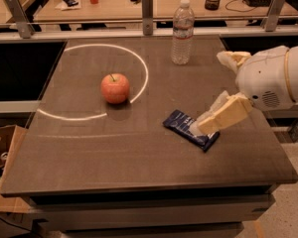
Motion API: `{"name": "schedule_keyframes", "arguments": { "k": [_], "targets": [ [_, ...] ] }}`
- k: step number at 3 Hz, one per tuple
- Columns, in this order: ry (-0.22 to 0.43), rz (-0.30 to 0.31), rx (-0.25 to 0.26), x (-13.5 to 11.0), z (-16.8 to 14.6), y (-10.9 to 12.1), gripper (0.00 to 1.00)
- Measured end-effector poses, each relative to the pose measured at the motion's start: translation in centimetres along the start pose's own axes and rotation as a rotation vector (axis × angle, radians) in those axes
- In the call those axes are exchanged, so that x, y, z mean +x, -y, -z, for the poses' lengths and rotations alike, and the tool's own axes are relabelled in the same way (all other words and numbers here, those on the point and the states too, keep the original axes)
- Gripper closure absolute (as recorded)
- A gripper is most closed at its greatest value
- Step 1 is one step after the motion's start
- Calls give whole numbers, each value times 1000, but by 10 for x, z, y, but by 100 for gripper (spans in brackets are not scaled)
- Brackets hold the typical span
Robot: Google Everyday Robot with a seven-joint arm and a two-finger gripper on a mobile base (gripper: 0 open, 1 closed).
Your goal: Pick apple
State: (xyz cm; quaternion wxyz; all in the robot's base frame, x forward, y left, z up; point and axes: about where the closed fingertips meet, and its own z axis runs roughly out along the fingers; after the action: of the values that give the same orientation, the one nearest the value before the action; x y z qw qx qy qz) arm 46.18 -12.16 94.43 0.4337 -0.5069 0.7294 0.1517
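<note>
Hanging over the dark blue packet (181, 122) at the table's (139, 157) right, the gripper (202, 126) is wide open; the apple (115, 88) rests well left, untouched, inside the white ring (140, 63), nearer than the water bottle (182, 32)
</note>
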Motion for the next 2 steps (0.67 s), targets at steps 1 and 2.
{"name": "schedule_keyframes", "arguments": {
  "k": [1,2],
  "targets": [
    [7,45,2,-3,-53,0,0],
    [9,45,3,-4,-53,0,0]
  ]
}}
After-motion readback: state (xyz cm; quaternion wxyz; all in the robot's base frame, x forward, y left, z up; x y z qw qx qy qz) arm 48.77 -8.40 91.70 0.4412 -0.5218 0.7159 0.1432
